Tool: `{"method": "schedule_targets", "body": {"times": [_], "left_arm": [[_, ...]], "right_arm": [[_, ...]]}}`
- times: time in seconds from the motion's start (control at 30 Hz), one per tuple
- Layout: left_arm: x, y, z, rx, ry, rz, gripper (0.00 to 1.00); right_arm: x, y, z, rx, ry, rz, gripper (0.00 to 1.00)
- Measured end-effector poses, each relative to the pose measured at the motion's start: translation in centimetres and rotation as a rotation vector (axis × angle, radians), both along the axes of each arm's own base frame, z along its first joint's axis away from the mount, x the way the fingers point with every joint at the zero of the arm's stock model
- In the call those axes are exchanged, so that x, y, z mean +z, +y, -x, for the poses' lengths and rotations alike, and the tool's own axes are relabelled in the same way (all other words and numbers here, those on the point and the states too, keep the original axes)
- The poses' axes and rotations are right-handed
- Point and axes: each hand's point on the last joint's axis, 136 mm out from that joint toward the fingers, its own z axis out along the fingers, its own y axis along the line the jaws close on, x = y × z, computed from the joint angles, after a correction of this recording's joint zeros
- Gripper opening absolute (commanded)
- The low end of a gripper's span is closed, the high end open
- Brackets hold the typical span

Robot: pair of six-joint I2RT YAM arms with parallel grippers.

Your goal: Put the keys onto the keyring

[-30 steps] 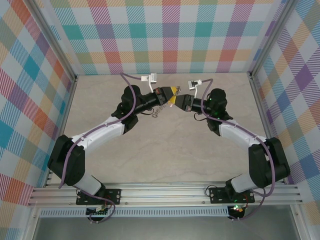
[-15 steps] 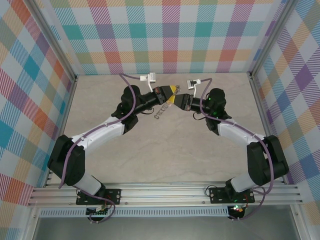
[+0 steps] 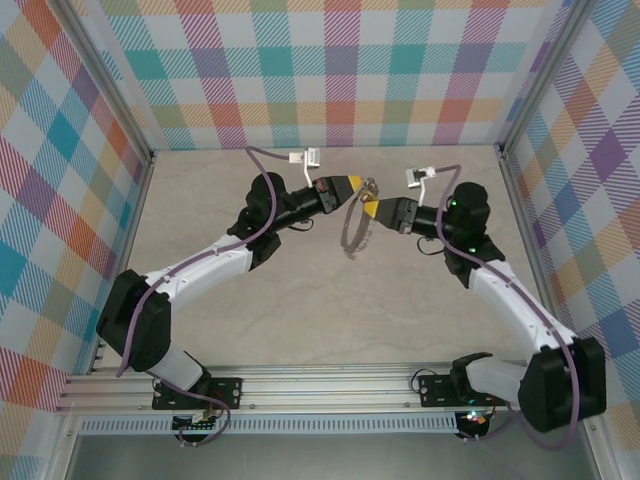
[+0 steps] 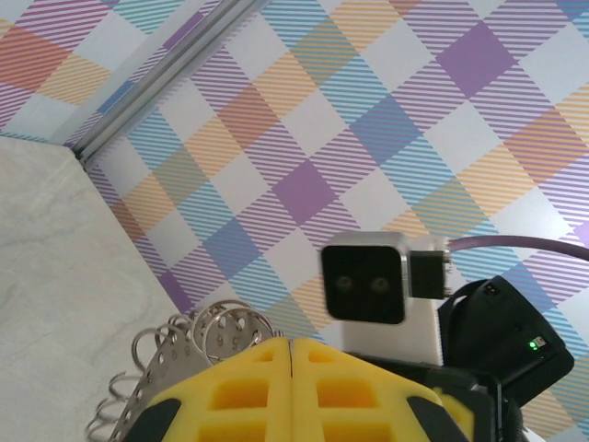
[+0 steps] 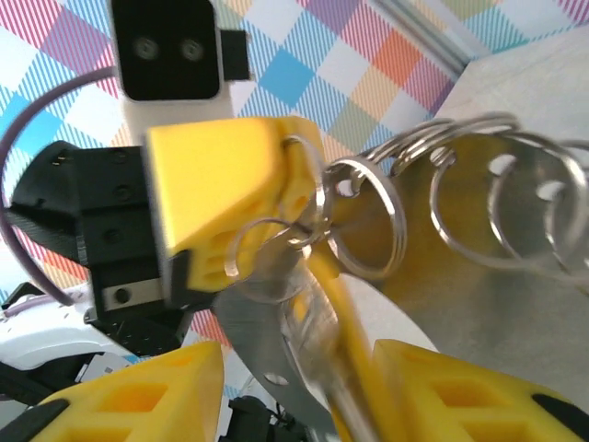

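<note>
The marble-patterned table (image 3: 300, 310) is enclosed by checked walls (image 3: 340, 70). Over its far middle, the left gripper (image 3: 354, 186) is seen with its yellow fingers pressed together on the top of the keyring (image 4: 179, 354), which trails limp from them toward the near side. The keyring is shown as a silver-grey perforated band fringed with small wire rings (image 5: 401, 221). Just right of it, the right gripper (image 3: 369, 208) is seen with its jaws parted. A blurred yellow strip (image 5: 333, 304) is seen between them, and what it is cannot be told.
</note>
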Motion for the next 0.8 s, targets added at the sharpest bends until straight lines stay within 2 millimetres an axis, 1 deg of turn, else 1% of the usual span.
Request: {"method": "schedule_targets", "body": {"times": [0.1, 0.17, 0.3, 0.4, 0.63, 0.8], "left_arm": [[0.3, -0.1, 0.1, -0.011, -0.006, 0.003, 0.00], [0.5, -0.2, 0.1, -0.014, -0.010, 0.005, 0.00], [0.7, -0.3, 0.2, -0.022, -0.015, 0.007, 0.00], [0.6, -0.4, 0.1, -0.022, -0.013, 0.006, 0.00], [0.7, -0.4, 0.2, -0.031, -0.015, 0.006, 0.00], [0.9, -0.5, 0.4, -0.040, -0.020, 0.008, 0.00]], "right_arm": [[1.3, -1.5, 0.4, -0.043, -0.040, 0.000, 0.45], [1.7, -2.0, 0.7, -0.055, -0.053, 0.002, 0.44], [1.5, -2.2, 0.8, -0.064, -0.047, 0.009, 0.42], [1.2, -2.3, 0.6, -0.080, -0.037, 0.017, 0.41], [1.3, -2.7, -0.2, -0.131, -0.045, 0.022, 0.39], [1.9, -2.7, -1.1, -0.143, -0.053, 0.019, 0.31]]}}
